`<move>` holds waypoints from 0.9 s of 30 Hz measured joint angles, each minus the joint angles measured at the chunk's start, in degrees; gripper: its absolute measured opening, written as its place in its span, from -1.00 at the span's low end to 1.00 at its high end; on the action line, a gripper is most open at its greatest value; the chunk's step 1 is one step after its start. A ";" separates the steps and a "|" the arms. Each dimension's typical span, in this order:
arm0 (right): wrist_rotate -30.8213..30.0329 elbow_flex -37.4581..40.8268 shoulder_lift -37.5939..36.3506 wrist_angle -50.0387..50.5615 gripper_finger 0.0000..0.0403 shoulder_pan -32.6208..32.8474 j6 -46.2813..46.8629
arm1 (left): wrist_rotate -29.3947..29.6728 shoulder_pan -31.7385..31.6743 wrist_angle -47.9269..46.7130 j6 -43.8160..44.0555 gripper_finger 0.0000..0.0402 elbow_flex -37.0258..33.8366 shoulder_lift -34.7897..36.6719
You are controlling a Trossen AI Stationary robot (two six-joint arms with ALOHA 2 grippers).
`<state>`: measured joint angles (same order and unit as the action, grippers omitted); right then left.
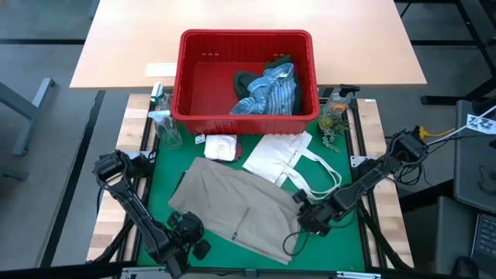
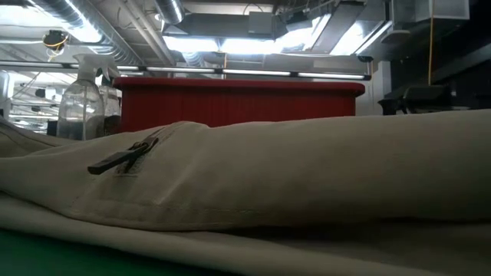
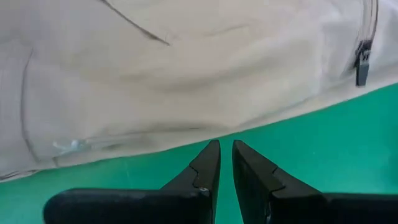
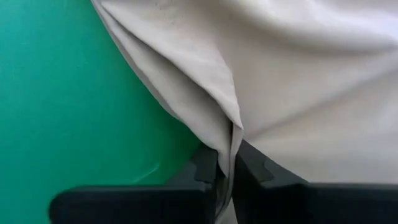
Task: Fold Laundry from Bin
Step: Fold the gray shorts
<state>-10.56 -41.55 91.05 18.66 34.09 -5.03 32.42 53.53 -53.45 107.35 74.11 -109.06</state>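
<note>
The tan garment (image 1: 236, 205) lies spread on the near half of the green mat (image 1: 353, 236); it looks soft, light and limp, so it should be taken by an edge, as the right gripper (image 4: 225, 165) does at its near right side, jaws pinching a fold, while the left gripper (image 3: 226, 155) waits at the near left edge, jaws almost together on nothing. Farther off, a white tote bag (image 1: 283, 157) and small white cloth (image 1: 221, 146) lie before the red bin (image 1: 190, 85), where the striped shirt (image 1: 271, 93) hides most of a dark green garment (image 1: 246, 79).

Tan garment (image 1: 240, 203) spread flat; striped shirt (image 1: 271, 93) in bin (image 1: 186, 77).
</note>
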 joint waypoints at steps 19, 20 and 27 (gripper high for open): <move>0.58 -24.72 0.06 24.37 -0.93 -0.04 -0.01 | 6.99 -7.88 8.20 -9.97 -0.81 0.00 -0.19; 0.60 -25.70 0.06 25.38 -0.93 -0.04 -0.01 | 7.22 -8.83 9.94 -11.45 -0.81 0.00 -0.46; 0.70 -30.67 -0.03 33.68 -0.96 0.02 -0.01 | 2.02 -14.44 25.75 -24.71 -0.81 0.00 -5.21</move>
<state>-9.85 -72.22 91.02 52.34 34.10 -5.04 34.45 39.10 -27.71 82.64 74.11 -114.27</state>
